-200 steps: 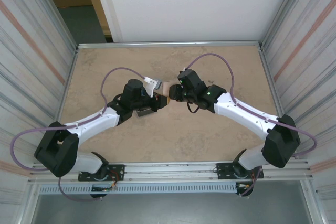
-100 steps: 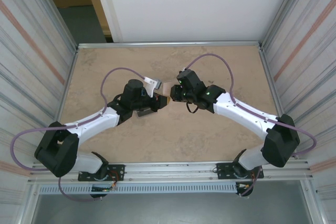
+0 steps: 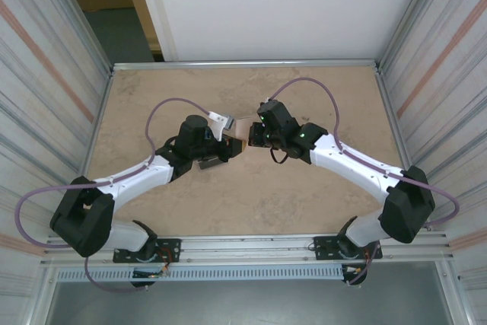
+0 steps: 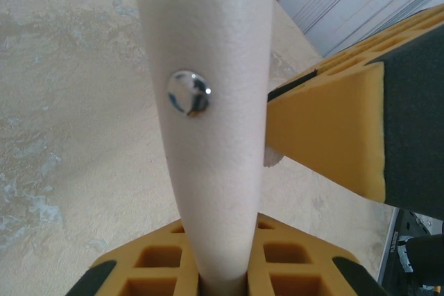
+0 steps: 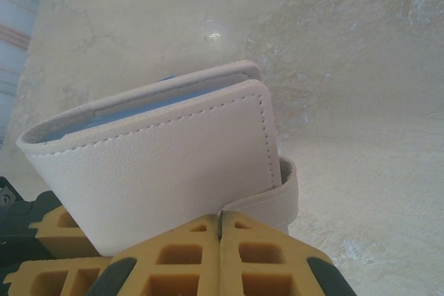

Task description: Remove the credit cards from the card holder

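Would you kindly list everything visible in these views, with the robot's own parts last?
table: one, beige marbled, under both arms
card holder: one, beige with blue lining, folded, between the pincers mid-table
snap stud: one, silver, on the holder's spine
side walls: two, pale ribbed metal, left and right
back panel: one, white, beyond the far edge
cables: two, purple, looping off the arms
arms: two, white and black
left pincer: yellow, shut on the holder's spine
right pincer: yellow, shut at the holder's tab
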### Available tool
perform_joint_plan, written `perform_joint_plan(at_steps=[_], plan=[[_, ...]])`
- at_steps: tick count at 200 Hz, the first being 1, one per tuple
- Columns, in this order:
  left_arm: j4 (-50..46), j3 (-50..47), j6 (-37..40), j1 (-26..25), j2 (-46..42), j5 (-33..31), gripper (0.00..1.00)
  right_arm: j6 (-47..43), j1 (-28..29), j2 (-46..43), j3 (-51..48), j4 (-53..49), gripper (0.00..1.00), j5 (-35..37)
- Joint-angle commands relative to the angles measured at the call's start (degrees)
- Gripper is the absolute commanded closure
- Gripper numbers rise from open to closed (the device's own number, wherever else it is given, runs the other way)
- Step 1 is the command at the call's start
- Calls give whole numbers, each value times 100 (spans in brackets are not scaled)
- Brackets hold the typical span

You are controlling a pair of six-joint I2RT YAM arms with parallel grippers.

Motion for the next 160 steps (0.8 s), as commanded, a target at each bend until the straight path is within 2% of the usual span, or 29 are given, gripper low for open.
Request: perform_joint_plan(at_steps=[1,160], plan=[[245,236,71,-46,-135,-6,100,86,-94,-173,-141,-84,100,141],[183,225,155,-39,-180,-41,100,182,-225,-524,-545,202,100,105]])
